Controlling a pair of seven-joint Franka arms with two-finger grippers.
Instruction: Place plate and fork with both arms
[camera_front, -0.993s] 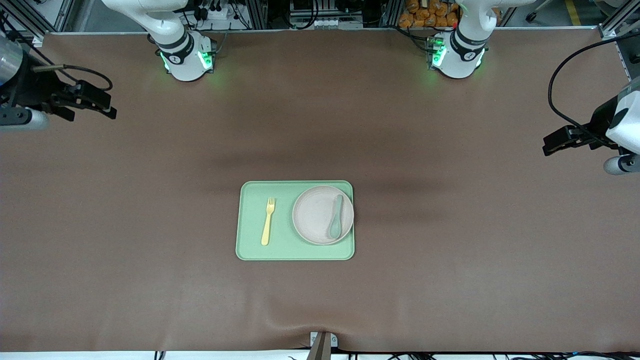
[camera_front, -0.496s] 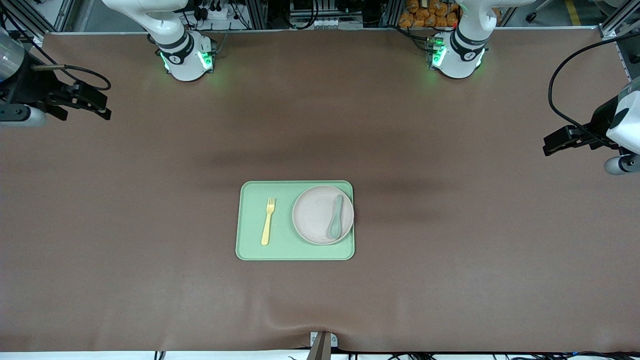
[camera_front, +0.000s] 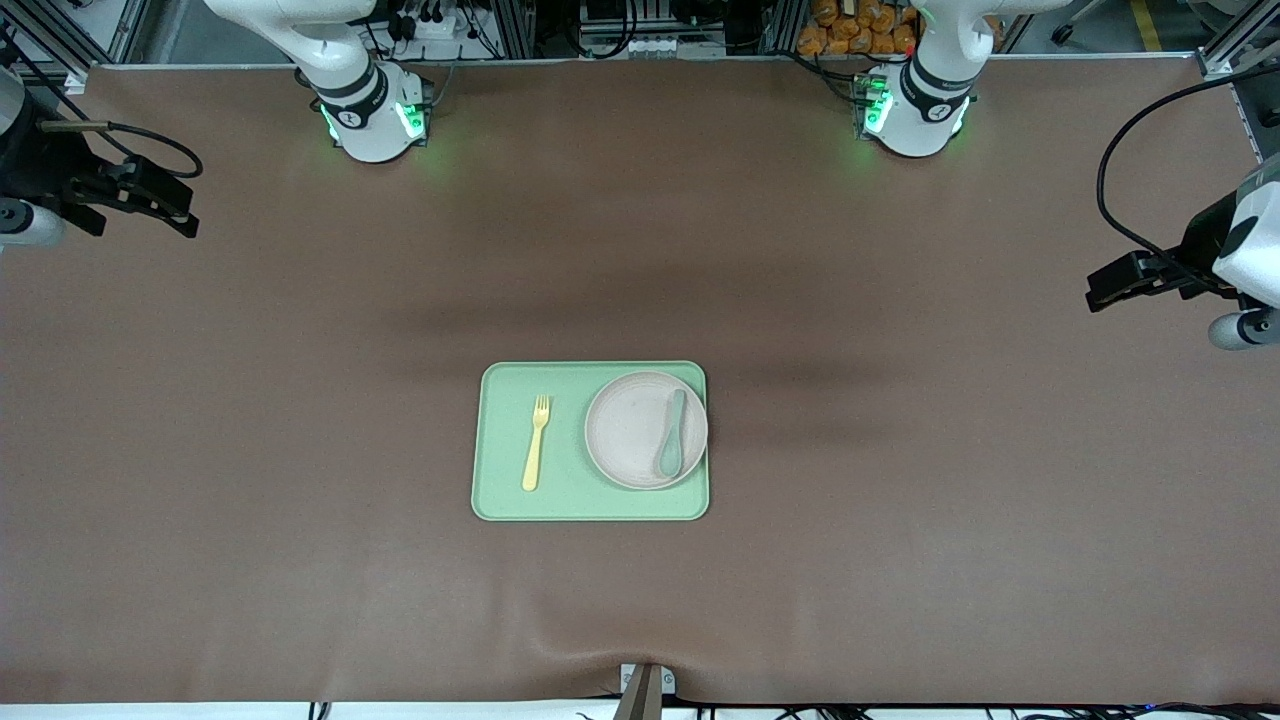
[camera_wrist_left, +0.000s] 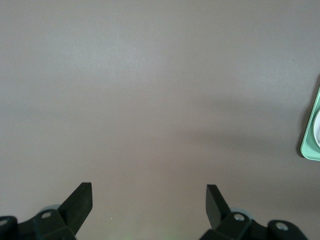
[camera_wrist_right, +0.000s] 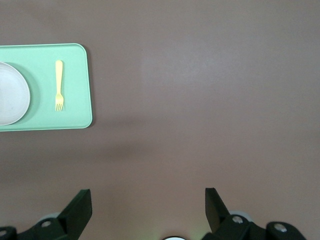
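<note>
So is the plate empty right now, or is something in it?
Not empty. In the front view the plate lies flat on the green tray with a grey-green spoon in it; the fork lies beside it on the tray.

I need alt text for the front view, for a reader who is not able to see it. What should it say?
A green tray lies mid-table holding a yellow fork and, beside it toward the left arm's end, a pale plate with a grey-green spoon on it. The right gripper and the left gripper, both open and empty, hang over bare table at its two ends.
</note>
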